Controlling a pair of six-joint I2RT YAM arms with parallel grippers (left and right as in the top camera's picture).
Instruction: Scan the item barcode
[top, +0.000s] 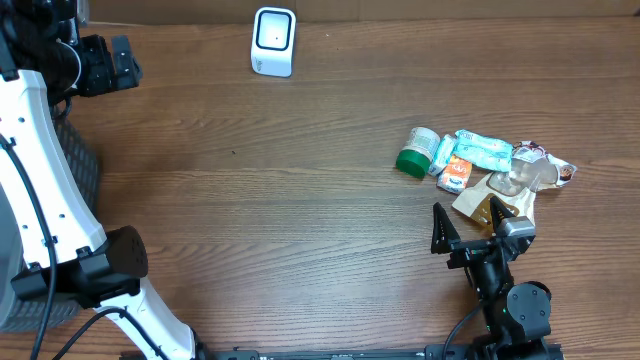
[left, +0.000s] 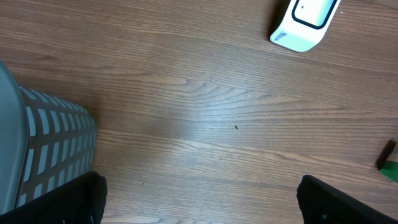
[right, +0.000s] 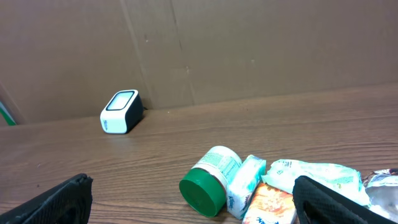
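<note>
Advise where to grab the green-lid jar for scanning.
Probably across the jar's pale body, just behind the lid, with the right pincer coming from above. The jar lies on its side, lid toward the robot. One flank is free; a packet crowds the other.

I see a brown wood-grain table (top: 300, 200) carrying a white boxy scanner (top: 273, 41) at its far edge, and a green-lidded white jar (top: 417, 152) lying against crumpled snack packets (top: 485, 150).
</note>
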